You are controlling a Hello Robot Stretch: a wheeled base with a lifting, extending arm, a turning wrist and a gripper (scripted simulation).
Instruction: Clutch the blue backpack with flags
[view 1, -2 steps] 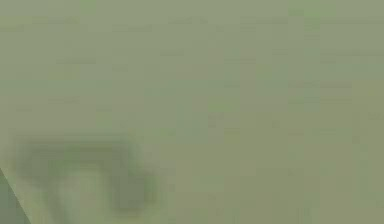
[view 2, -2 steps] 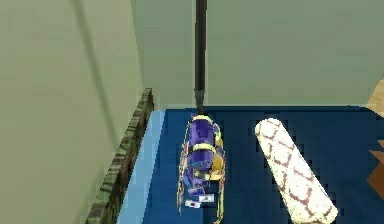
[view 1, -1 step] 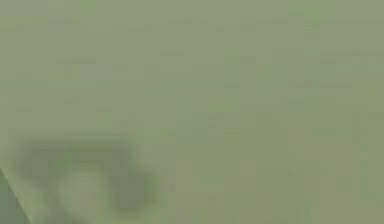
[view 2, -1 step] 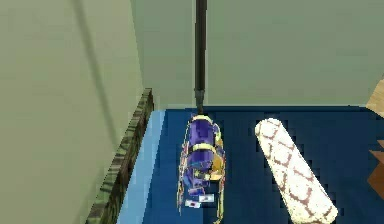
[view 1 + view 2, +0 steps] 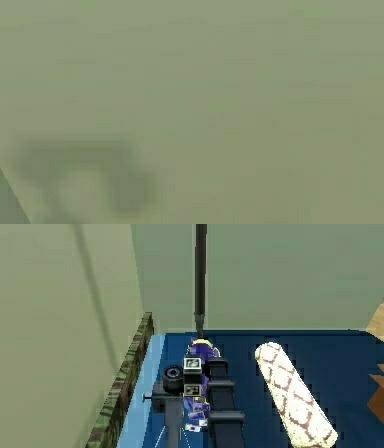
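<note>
My arm rises from the bottom of the arm side view over a dark blue surface. Its two white marked squares sit at the far end, with the gripper and its dark body just left of them. A blue and purple thing with small white and red marks lies on the blue surface, partly hidden under the arm. It could be the backpack, but its shape is unclear. I cannot tell whether the gripper holds anything.
A plain green wall stands close ahead in the forward view. In the arm side view, green walls meet in a corner. There are also a dark upright pole, a white patterned bolster, a rough brown border and a brown thing.
</note>
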